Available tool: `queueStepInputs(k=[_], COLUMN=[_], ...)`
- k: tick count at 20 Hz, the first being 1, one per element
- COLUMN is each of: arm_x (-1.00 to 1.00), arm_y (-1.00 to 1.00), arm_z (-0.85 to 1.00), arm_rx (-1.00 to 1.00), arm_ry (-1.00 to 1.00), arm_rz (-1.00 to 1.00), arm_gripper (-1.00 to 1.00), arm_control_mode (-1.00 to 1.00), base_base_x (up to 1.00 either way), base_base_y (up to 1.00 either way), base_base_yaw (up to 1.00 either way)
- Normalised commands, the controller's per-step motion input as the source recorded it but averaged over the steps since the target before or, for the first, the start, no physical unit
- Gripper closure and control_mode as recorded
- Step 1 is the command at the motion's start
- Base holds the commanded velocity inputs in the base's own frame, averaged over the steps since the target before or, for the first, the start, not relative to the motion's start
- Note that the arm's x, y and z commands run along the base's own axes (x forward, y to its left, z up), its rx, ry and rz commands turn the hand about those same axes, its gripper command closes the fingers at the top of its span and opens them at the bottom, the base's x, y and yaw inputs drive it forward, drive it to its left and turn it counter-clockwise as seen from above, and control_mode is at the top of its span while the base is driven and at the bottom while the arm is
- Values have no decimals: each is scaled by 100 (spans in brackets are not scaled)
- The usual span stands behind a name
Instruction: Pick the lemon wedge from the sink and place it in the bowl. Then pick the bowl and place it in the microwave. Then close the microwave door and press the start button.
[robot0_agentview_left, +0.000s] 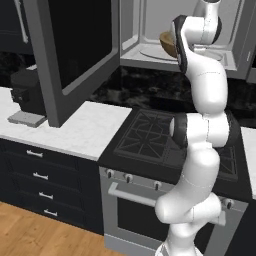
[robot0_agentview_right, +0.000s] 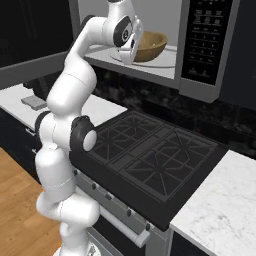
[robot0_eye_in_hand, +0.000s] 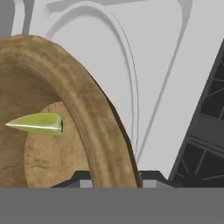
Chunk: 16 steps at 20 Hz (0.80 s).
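While the arm reaches into the microwave (robot0_agentview_right: 165, 70) at the top of the frame, the gripper (robot0_eye_in_hand: 114, 175) pinches the rim of the bowl (robot0_eye_in_hand: 83, 109). The bowl is held over the round glass plate (robot0_agentview_left: 155, 52) in the cavity, and the lemon wedge (robot0_eye_in_hand: 37, 124) lies inside it. The microwave door (robot0_agentview_left: 75, 45) stands open at the upper left.

Light-brown grained bowl (robot0_eye_in_hand: 100, 122); yellow-green lemon wedge (robot0_eye_in_hand: 37, 124); white arm (robot0_agentview_left: 207, 90).

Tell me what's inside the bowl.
The lemon wedge lies inside the bowl, on its wooden floor. The near rim hides part of the inside.
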Motion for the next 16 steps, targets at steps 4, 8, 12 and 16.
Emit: queueStepInputs(k=[4,8,12,16], arm_x=[53,38,37,37], arm_y=[-16,0,7,0], arm_z=[-21,-45,-35,-16], arm_rx=[0,-2,-2,0], arm_ry=[0,-1,-1,-6], arm_rz=[7,4,0,0], arm_gripper=[100,100,-100,-100], arm_control_mode=[-100,-100,-100,-100], base_base_x=[0,0,0,0], base_base_y=[0,0,0,0], base_base_yaw=[0,0,0,0])
